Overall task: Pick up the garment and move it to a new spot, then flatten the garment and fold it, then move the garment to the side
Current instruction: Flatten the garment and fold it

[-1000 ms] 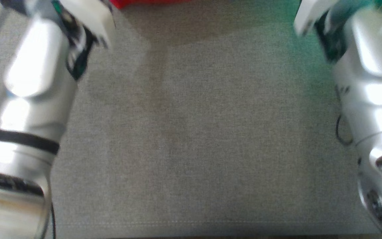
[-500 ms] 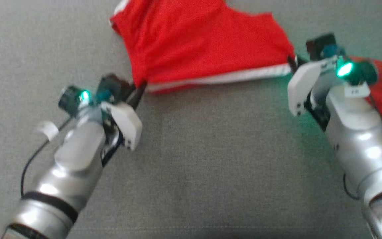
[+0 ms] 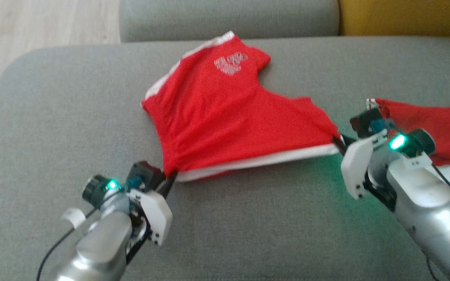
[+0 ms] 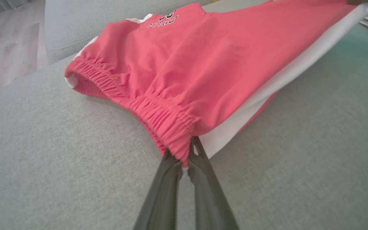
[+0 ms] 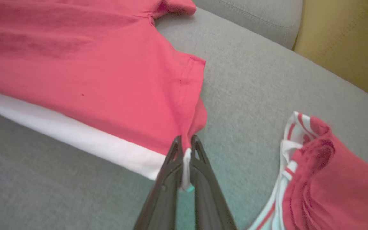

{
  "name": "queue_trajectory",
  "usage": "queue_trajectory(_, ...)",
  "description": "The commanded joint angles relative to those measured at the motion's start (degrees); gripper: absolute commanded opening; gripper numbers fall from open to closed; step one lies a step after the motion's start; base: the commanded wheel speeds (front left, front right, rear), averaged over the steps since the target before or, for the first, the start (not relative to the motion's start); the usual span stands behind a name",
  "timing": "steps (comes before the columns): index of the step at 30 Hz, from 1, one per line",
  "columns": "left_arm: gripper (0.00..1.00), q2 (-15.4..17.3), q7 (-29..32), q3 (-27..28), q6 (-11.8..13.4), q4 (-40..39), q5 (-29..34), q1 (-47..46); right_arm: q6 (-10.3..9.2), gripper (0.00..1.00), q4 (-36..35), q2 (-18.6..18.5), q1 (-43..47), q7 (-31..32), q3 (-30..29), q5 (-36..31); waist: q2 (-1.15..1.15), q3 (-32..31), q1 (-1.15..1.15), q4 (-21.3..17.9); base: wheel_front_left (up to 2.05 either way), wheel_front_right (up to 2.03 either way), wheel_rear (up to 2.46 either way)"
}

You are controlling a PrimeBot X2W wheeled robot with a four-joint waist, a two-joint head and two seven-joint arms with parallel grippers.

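The garment point(image 3: 225, 121) is a pair of red shorts with white side stripes and a black and white logo, spread on a grey sofa seat point(image 3: 72, 117). My left gripper point(image 3: 170, 177) is shut on its elastic waistband corner at the near left, and the left wrist view shows the garment point(image 4: 203, 64) with the gripper point(image 4: 184, 156) pinching the gathered band. My right gripper point(image 3: 338, 142) is shut on the near right corner, at the white stripe's end. In the right wrist view the garment point(image 5: 91, 64) is held by that gripper point(image 5: 186, 150). The near white-striped edge is pulled taut between both grippers.
A second red garment with white trim point(image 3: 436, 128) lies bunched at the right, close to my right arm; it is also in the right wrist view point(image 5: 324, 179). A grey back cushion point(image 3: 229, 17) and a yellow cushion point(image 3: 404, 17) stand behind. Wooden floor point(image 3: 33, 23) lies beyond the seat's left edge.
The head camera has tilted up, bringing the whole garment and the sofa back into view. Both grippers stay shut on the garment's near corners.
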Motion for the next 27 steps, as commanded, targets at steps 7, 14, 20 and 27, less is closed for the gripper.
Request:
queue_trajectory(7,0.00,1.8,0.1,0.3,0.1,-5.5,-2.3,4.1,0.20,0.00,-6.8,-8.6,4.1,5.9,8.4,8.9,0.00,-5.6,0.00,1.1,0.00,0.00,0.00)
queue_trajectory(14,0.00,2.9,4.5,-1.3,-0.7,-12.9,-5.9,10.4,0.20,0.00,-17.3,-18.4,6.6,15.6,15.9,19.3,0.00,-7.9,0.00,1.1,0.00,0.00,0.00)
queue_trajectory(20,0.00,5.3,9.4,-2.4,-1.1,-21.6,-10.6,16.7,0.20,0.00,-25.9,-26.6,8.2,23.3,20.2,26.9,0.00,-9.3,0.00,0.9,0.00,0.00,0.00)
queue_trajectory(27,0.00,8.8,15.7,-4.0,-1.4,-33.5,-17.8,21.8,0.20,0.00,-34.9,-33.1,9.2,28.9,21.6,32.3,0.00,-9.9,0.00,1.3,0.00,0.00,0.00)
